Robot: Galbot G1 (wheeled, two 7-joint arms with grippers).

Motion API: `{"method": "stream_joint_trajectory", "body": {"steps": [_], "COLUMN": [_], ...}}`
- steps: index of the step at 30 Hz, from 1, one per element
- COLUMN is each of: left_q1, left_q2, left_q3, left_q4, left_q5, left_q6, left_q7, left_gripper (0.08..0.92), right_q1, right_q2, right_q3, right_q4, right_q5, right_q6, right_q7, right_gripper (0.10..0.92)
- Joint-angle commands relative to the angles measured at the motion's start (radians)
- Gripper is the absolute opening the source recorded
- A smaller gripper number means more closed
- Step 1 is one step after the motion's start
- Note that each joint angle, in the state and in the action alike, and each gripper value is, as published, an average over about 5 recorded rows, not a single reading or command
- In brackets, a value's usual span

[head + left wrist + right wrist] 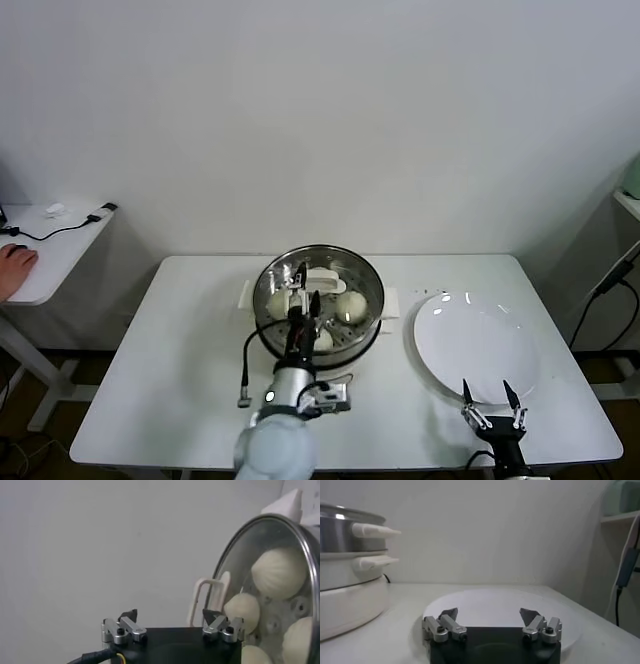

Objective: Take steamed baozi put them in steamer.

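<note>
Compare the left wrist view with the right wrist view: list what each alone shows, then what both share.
Left wrist only: four buns lying inside the steamer, and the left gripper with its jaws open above the basket. Right wrist only: the bare white plate, the right gripper with its jaws open at the plate's near edge, and the table. Both: the steamer and the white wall.

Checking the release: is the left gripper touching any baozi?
Apart. The left wrist view shows the left gripper open and empty, its fingertips short of the baozi in the steamer.

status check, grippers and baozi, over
Left gripper open, empty, over steamer. Four baozi inside. Right gripper open by bare plate. Nothing blocking.
</note>
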Motion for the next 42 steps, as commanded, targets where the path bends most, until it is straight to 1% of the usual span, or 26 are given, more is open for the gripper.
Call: {"method": "stream_joint_trajectory", "body": {"steps": [1, 4, 6, 9, 13, 19, 22, 32, 42], "left_q1": [0.220, 0.273, 0.300, 0.330, 0.342, 0.338, 0.336, 0.332, 0.336], "left_q2": [0.094, 0.085, 0.083, 0.102, 0.108, 0.097, 0.095, 0.088, 0.085], "left_q3": [-0.369, -0.501, -0.579, -0.636, -0.633, -0.591, -0.576, -0.566, -0.552], "left_q4": [-0.126, -0.126, -0.109, -0.082, -0.023, 0.115, 0.156, 0.165, 0.183], "left_q5": [-1.002, -1.268, -1.386, -1.505, -1.563, -1.559, -1.545, -1.539, -1.502], "left_q6": [-0.495, -0.564, -0.591, -0.598, -0.604, -0.682, -0.713, -0.730, -0.738], "left_q7": [-0.295, -0.261, -0.233, -0.218, -0.205, -0.176, -0.167, -0.132, -0.119], "left_gripper": [0.820, 0.822, 0.823, 0.823, 0.823, 0.823, 0.823, 0.823, 0.823], "right_q1": [0.007, 0.008, 0.009, 0.012, 0.016, 0.017, 0.012, 0.003, 0.001], "right_q2": [0.000, 0.003, 0.006, 0.011, 0.013, 0.022, 0.018, 0.005, 0.004], "right_q3": [-0.008, -0.011, -0.013, -0.011, -0.012, -0.017, -0.020, -0.029, -0.036], "right_q4": [-0.001, -0.002, -0.003, -0.009, -0.016, -0.014, -0.011, -0.006, -0.007], "right_q5": [0.053, 0.066, 0.073, 0.072, 0.072, 0.065, 0.067, 0.071, 0.068], "right_q6": [0.102, 0.118, 0.129, 0.142, 0.147, 0.141, 0.133, 0.123, 0.119], "right_q7": [0.020, 0.025, 0.024, 0.022, 0.025, 0.031, 0.027, 0.021, 0.018], "right_gripper": [0.823, 0.823, 0.823, 0.823, 0.823, 0.823, 0.823, 0.823, 0.823]}}
